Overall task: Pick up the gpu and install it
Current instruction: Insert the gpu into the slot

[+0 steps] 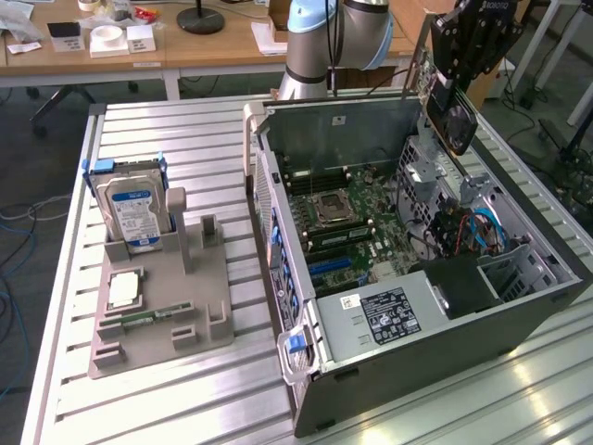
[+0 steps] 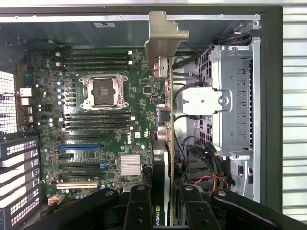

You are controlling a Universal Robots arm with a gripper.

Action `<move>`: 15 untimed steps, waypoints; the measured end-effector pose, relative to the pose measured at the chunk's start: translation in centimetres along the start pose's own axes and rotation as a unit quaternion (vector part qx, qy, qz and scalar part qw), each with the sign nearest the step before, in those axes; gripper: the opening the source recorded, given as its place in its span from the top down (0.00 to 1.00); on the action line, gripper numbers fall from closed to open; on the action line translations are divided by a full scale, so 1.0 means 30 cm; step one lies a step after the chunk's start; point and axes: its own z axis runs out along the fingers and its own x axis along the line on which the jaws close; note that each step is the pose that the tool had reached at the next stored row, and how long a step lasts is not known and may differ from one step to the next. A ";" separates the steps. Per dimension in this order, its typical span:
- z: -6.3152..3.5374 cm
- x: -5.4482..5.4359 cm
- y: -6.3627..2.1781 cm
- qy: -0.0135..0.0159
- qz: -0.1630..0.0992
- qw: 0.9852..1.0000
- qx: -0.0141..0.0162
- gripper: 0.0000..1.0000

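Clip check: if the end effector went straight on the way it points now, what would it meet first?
Probably the motherboard in the open case, near its edge by the black cables; the gpu clamped in the end effector would touch first. Depth is unclear.

We see the gpu (image 1: 452,119) aloft, edge-on.
Dark face, silver bracket (image 2: 164,40) at its far end; it hangs tilted above the open case (image 1: 417,371).
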 end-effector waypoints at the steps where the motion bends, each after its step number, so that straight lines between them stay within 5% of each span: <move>1: 0.000 0.000 0.000 0.000 0.000 1.000 0.000 0.73; 15: 0.000 0.000 0.000 0.000 -0.011 1.000 0.000 0.73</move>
